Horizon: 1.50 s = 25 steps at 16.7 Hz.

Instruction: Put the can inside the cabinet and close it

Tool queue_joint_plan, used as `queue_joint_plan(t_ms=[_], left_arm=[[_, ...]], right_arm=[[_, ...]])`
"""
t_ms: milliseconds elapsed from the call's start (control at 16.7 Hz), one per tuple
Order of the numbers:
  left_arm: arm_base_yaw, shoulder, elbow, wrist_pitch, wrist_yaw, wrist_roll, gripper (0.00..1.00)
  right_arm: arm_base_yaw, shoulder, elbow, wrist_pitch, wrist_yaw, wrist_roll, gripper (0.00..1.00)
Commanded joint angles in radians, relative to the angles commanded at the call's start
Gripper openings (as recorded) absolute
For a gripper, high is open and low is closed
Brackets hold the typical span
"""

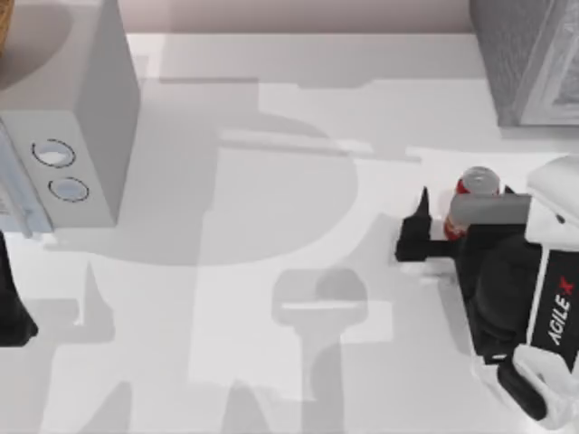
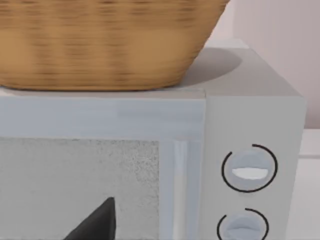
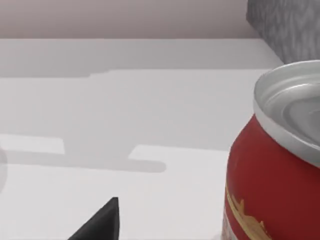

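The red can (image 1: 472,188) with its silver top stands upright on the table at the right, partly under my right arm's wrist. In the right wrist view the can (image 3: 272,175) looms close, with one black fingertip (image 3: 102,220) apart from it. My right gripper (image 1: 448,215) is open beside the can, with one finger (image 1: 416,221) to the can's left and the other hidden. The cabinet (image 1: 529,59), dark grey and speckled, stands at the back right corner, and its corner (image 3: 287,25) rises behind the can. My left arm (image 1: 14,307) is parked at the far left.
A white box with two round dials (image 1: 63,136) stands at the back left, and a wicker basket (image 2: 100,40) sits on it. In the left wrist view my left gripper (image 2: 160,227) faces the box's front, with one fingertip (image 2: 100,222) in sight. Bare white table (image 1: 271,271) spans the middle.
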Motion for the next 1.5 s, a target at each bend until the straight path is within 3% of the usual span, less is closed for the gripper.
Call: queue_joint_plan(t_ms=[360, 1140, 1500], left_arm=[[0.000, 0.000, 0.000, 0.000, 0.000, 0.000, 1.00], [0.000, 0.000, 0.000, 0.000, 0.000, 0.000, 1.00], [0.000, 0.000, 0.000, 0.000, 0.000, 0.000, 1.00]], right_arm=[[-0.004, -0.001, 0.005, -0.006, -0.004, -0.001, 1.00], [-0.004, -0.001, 0.005, -0.006, -0.004, -0.001, 0.02], [-0.004, -0.001, 0.005, -0.006, -0.004, -0.001, 0.00]])
